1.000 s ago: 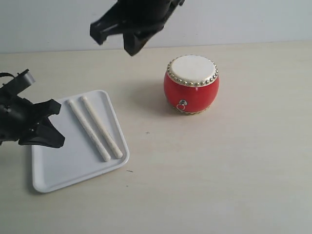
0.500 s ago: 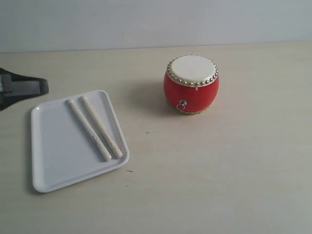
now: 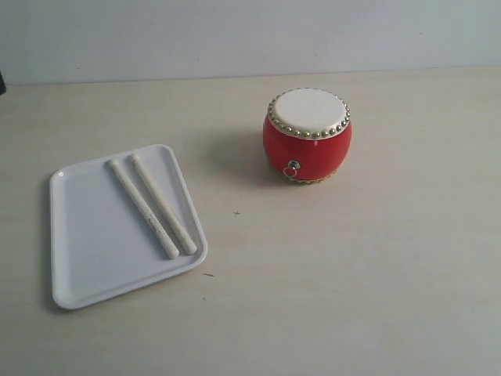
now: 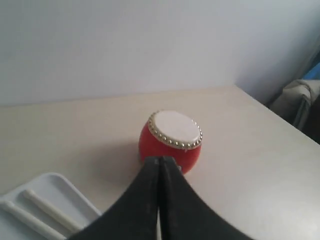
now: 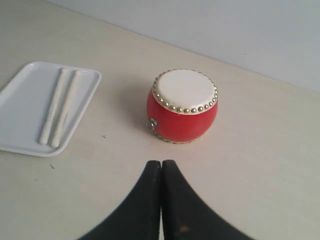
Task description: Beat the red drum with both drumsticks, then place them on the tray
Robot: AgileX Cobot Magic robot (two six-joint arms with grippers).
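The red drum (image 3: pixel 308 135) stands upright on the table, cream skin up, with nothing touching it. Both drumsticks (image 3: pixel 154 205) lie side by side on the white tray (image 3: pixel 86 258) at the left. Only a small dark bit of my left arm shows in the exterior view, at the left edge. In the left wrist view my left gripper (image 4: pixel 159 161) is shut and empty, raised well above the table with the drum (image 4: pixel 171 138) beyond its tips and the tray (image 4: pixel 55 187) to one side. My right gripper (image 5: pixel 161 164) is likewise shut and empty, held apart from the drum (image 5: pixel 183 106), with the tray (image 5: pixel 25 100) and sticks (image 5: pixel 59 106) off to the side.
The pale wooden table (image 3: pixel 352 274) runs back to a plain light wall (image 3: pixel 250 35). A table edge and some grey and blue furniture (image 4: pixel 300 100) show in the left wrist view.
Both arms have drawn back in the exterior view: the right one left first, then the left one slid almost off the left edge. The drumsticks, tray and drum have stayed put.
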